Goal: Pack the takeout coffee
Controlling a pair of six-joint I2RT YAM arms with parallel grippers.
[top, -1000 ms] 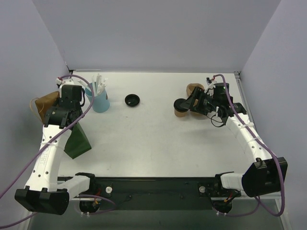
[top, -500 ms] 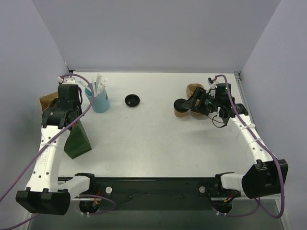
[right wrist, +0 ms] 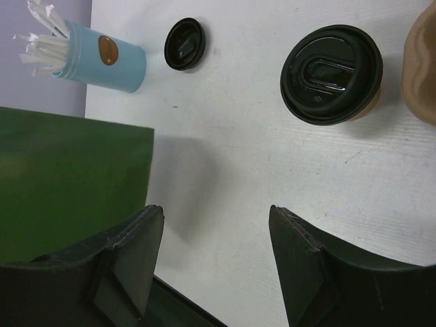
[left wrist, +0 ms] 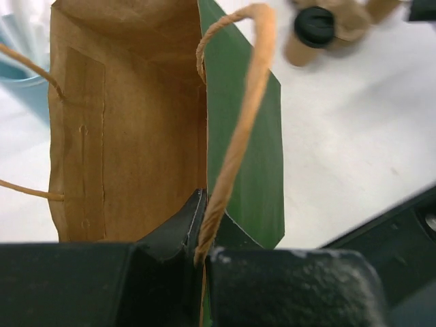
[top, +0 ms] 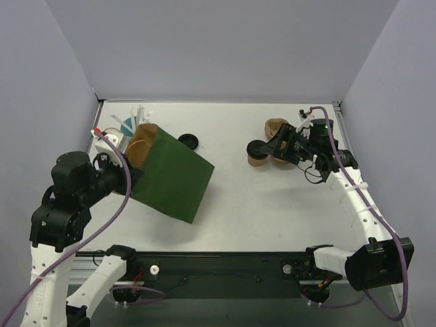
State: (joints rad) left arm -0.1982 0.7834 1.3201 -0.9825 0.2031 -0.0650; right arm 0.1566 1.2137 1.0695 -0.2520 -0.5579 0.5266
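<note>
The takeout coffee (top: 257,152) (right wrist: 332,73), a tan paper cup under a black lid, stands upright at the table's right centre; it shows blurred in the left wrist view (left wrist: 313,27). My right gripper (top: 275,150) (right wrist: 216,214) hovers open just right of it, nothing between its fingers. My left gripper (top: 125,175) (left wrist: 203,231) is shut on the rim of a green paper bag (top: 174,178) (left wrist: 255,170), held up off the table. The bag's brown inside (left wrist: 122,122) gapes open and holds nothing.
A loose black lid (top: 189,142) (right wrist: 184,43) lies at the back centre. The blue cup of white straws (top: 127,125) (right wrist: 102,60) stands partly behind the bag. The brown pulp carrier (top: 276,127) (right wrist: 424,61) sits behind the coffee.
My left gripper closed on the bag's rim; the arm moved toward the centre and lifted the green bag from the left edge, so it now hangs open over the left centre. The right arm barely moved.
</note>
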